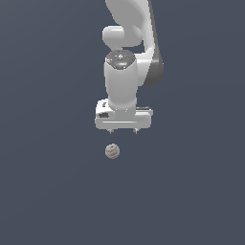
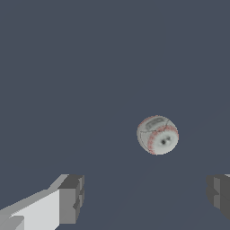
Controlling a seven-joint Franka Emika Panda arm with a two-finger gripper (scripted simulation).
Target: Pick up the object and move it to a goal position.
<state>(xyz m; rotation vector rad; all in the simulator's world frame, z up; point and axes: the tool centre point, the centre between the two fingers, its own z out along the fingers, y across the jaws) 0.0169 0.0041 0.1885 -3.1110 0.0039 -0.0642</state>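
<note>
The baseball-like ball (image 1: 112, 151) rests alone on the plain dark tabletop (image 1: 48, 191), just below the claw (image 1: 123, 130) in the exterior view and a little toward that view's left. The claw hangs above it with its jaws spread wide and nothing between them; the wrist view shows one grey fingertip (image 2: 72, 199) at each side and the ball beyond them, clear of both. This looks like the approach step, before any grasp. The next move likely calls for centring the claw over the ball, descending until the fingertips straddle it, then closing.
</note>
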